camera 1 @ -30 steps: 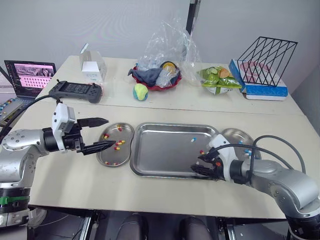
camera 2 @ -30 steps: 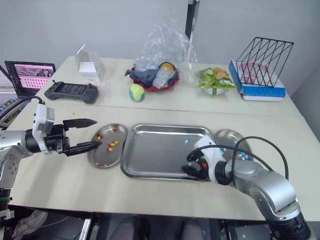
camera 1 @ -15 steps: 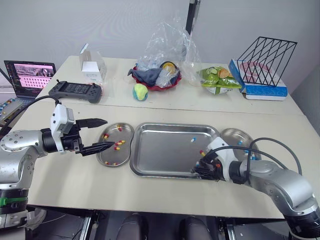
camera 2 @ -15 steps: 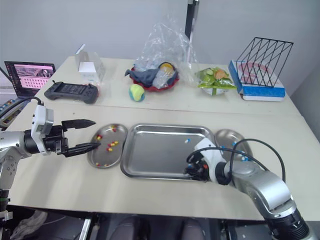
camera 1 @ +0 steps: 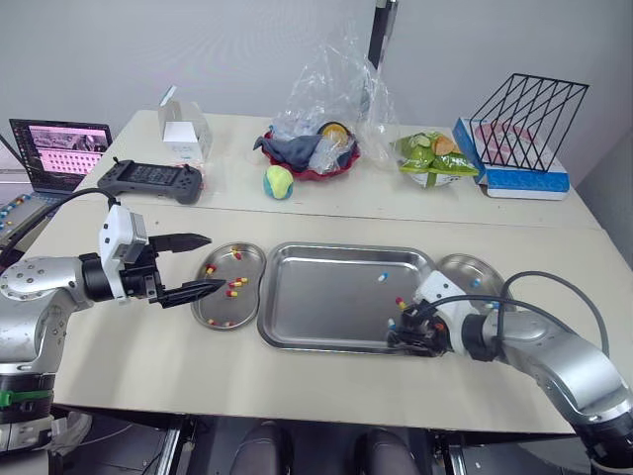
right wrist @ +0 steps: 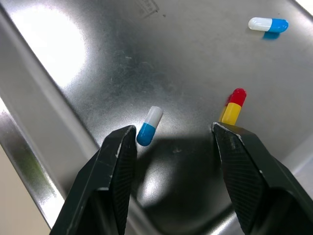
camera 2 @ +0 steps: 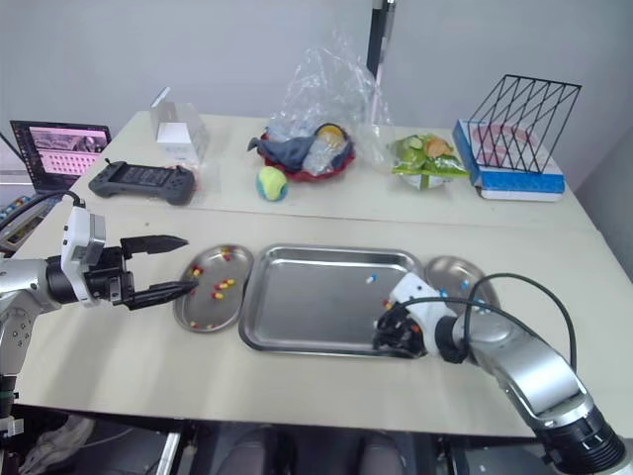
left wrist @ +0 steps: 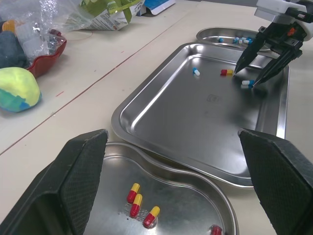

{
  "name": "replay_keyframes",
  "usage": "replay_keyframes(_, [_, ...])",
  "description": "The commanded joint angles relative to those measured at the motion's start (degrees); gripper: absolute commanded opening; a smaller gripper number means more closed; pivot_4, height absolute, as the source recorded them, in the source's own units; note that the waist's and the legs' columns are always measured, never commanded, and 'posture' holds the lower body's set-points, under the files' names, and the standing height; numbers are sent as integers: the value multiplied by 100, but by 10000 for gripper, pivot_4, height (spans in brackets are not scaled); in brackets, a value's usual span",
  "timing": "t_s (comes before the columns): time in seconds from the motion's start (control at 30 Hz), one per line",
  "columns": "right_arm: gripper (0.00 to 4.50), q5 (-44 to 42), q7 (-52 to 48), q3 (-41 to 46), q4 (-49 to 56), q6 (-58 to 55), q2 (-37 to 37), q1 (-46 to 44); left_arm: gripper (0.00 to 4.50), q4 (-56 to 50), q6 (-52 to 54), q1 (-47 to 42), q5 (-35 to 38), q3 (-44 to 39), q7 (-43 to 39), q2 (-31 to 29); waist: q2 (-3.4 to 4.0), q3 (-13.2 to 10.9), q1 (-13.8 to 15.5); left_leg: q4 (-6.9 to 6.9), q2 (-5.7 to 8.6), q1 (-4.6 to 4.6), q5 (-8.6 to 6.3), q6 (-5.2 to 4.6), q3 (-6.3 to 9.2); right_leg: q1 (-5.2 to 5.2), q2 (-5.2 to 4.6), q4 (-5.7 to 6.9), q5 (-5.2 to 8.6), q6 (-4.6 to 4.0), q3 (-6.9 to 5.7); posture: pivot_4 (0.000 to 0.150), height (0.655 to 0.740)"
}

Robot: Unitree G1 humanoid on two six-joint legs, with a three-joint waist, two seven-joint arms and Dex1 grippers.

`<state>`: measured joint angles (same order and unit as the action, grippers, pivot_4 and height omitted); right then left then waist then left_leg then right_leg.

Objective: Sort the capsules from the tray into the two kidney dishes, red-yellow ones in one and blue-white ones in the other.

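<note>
Fingers on my right gripper point(right wrist: 171, 142) stand moderately apart, empty, low over the tray point(camera 1: 326, 297) near its front right corner. One blue-white capsule point(right wrist: 149, 126) lies between them, just beside one fingertip; a red-yellow capsule point(right wrist: 232, 106) sits just past the other. A second blue-white capsule point(right wrist: 268, 24) lies farther off. The right kidney dish point(camera 1: 460, 267) holds blue-white ones. My left gripper point(camera 1: 213, 262) hangs wide open at the left kidney dish point(camera 1: 213, 302), which holds red-yellow ones.

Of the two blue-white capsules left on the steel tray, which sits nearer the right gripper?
The blue-white capsule beside a fingertip of the open right gripper; the other blue-white capsule lies farther out, past the red-yellow capsule.
</note>
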<state>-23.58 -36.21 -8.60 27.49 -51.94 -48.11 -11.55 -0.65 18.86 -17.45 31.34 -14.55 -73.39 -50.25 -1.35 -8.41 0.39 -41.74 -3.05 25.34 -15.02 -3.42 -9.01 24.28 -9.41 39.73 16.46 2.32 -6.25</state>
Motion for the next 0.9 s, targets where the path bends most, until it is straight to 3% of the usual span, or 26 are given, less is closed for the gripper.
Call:
replay_keyframes(0.03, [26689, 128, -90, -10, -83, 61, -37, 69, 45000, -155, -46, -118, 53, -50, 15, -68, 0, 0, -1, 0, 1, 0, 0, 0, 0, 0, 0, 0, 0, 0, 0, 1500, 6837])
replay_keyframes(0.43, [26689, 184, -42, -69, -47, 48, 260, 52, 45000, -144, -28, -165, 46, -48, 31, -87, -1, 0, -15, 0, -1, 0, 0, 0, 1, 0, 1, 0, 0, 0, -1, 1500, 6837])
replay_keyframes(0.47, [21251, 187, -31, -60, -56, 38, 286, 49, 45000, -150, -22, -167, 47, -46, 33, -85, -1, 0, -16, 0, 0, 0, 0, 0, 1, 0, 0, 0, 0, 0, -1, 1500, 6837])
replay_keyframes(0.67, [630, 283, -62, -123, -97, 65, 267, 54, 45000, -177, -10, -164, 47, -47, 44, -89, -1, 0, -8, 0, 0, 0, 0, 0, 1, -1, 0, 0, 0, 0, -2, 1500, 6837])
replay_keyframes(0.9, [630, 228, -298, 80, -199, 354, 293, -33, 45000, -128, -14, -188, 27, -57, 24, -127, -2, 0, -6, 0, 0, 0, 0, 0, 3, -1, 0, 0, 0, 0, -3, 1500, 6837])
